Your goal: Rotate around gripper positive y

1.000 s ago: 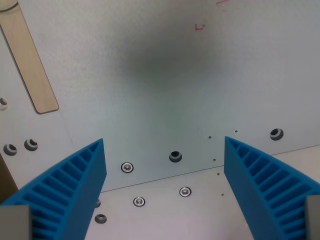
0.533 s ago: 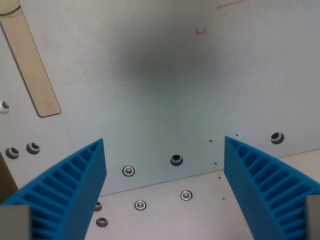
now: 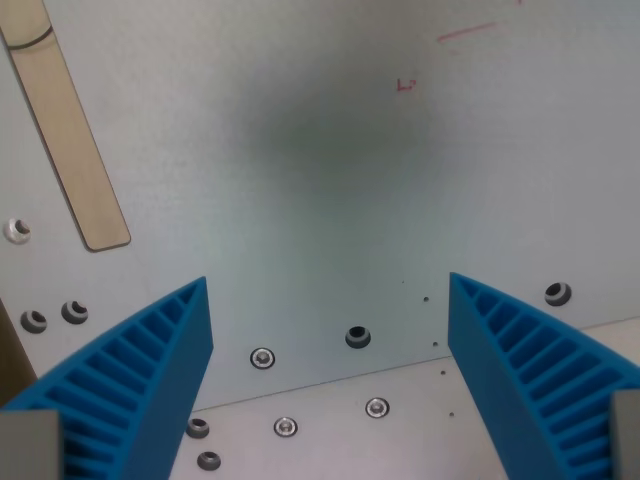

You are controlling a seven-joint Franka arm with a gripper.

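The gripper [image 3: 330, 375] has its two blue ribbed jaws spread wide and holds nothing; the task names no object, only a turn of the gripper itself. Below it lies a grey metal plate [image 3: 330, 180] with screw holes and a wooden strip [image 3: 70, 150] at the wrist view's left. I judge the rotation should be slow and purely about the y axis, with enough height that no fingertip meets the plate.

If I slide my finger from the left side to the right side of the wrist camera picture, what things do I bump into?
Tan wooden strip → left blue ribbed gripper finger → shiny silver screw → dark round hole → small red pen mark → right blue ribbed gripper finger.
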